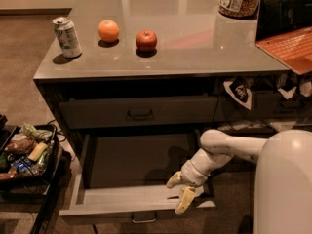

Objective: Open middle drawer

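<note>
While the wide dark grey middle drawer (136, 162) stood well open, the pale fingers (185, 202) straddled its front rim, spread apart and clasping nothing, likely hooking it; its handle (144, 219) lay below-left of them.

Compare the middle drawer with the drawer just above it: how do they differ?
The middle drawer is pulled far out, its inside floor showing; the drawer above is shut. The middle drawer's front is lower; the drawer above has a taller front. The gripper is at the middle drawer's front right rim, not at the drawer above. Both are wide and dark grey, each with a small central handle.
</note>
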